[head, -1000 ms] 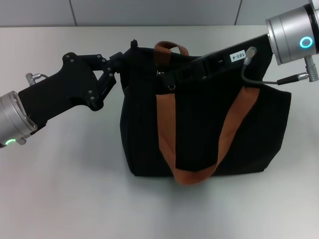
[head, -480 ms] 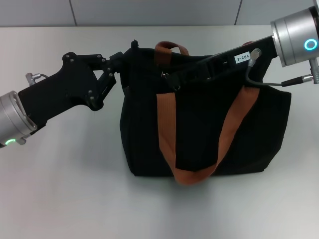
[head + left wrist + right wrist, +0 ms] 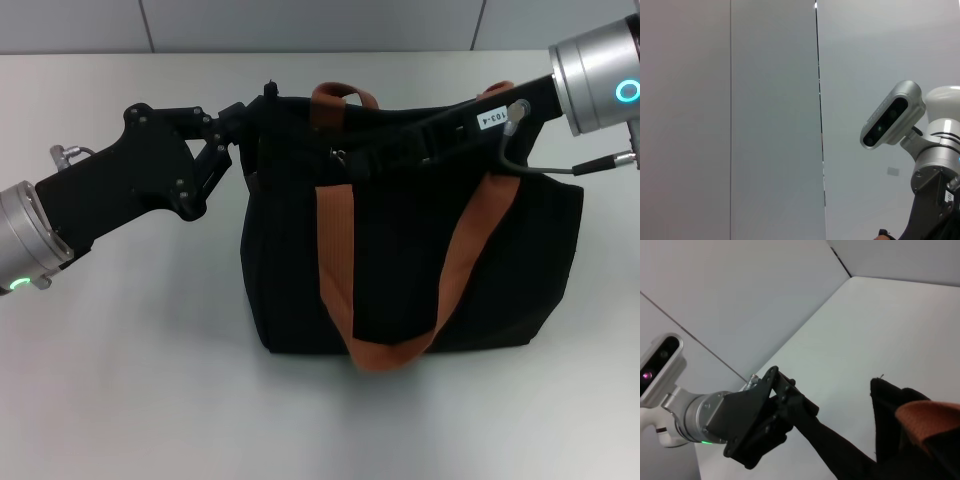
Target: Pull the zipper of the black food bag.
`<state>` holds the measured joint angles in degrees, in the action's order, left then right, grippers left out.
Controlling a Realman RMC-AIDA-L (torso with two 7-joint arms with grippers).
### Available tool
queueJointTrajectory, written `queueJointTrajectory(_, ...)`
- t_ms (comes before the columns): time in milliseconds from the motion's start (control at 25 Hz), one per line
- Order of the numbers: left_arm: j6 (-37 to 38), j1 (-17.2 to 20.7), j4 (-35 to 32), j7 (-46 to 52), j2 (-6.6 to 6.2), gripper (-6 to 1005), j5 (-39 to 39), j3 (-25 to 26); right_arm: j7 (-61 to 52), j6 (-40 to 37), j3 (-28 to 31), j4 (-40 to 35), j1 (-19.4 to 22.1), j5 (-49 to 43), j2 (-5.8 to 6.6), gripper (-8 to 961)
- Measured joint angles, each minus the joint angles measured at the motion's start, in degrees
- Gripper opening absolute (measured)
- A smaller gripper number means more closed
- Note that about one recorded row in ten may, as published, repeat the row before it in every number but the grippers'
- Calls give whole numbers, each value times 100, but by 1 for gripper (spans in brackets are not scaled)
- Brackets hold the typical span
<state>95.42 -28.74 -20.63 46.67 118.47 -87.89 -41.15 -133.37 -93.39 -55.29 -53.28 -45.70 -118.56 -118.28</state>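
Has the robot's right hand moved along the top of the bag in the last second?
Yes. The right hand has slid toward the robot's right along the top edge of the black food bag, which stayed put, as did the left hand.

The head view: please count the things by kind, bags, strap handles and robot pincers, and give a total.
Black food bag: 1
Orange-brown strap handles: 2
Robot pincers, left pincer and right pincer, both at the bag's top edge: 2
Total: 5
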Motion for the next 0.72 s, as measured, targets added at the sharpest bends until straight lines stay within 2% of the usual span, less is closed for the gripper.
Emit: queueJointTrajectory(720, -6, 9, 13, 0, -8, 17, -1, 70, -329, -20, -53, -641, 369, -273, -71, -3)
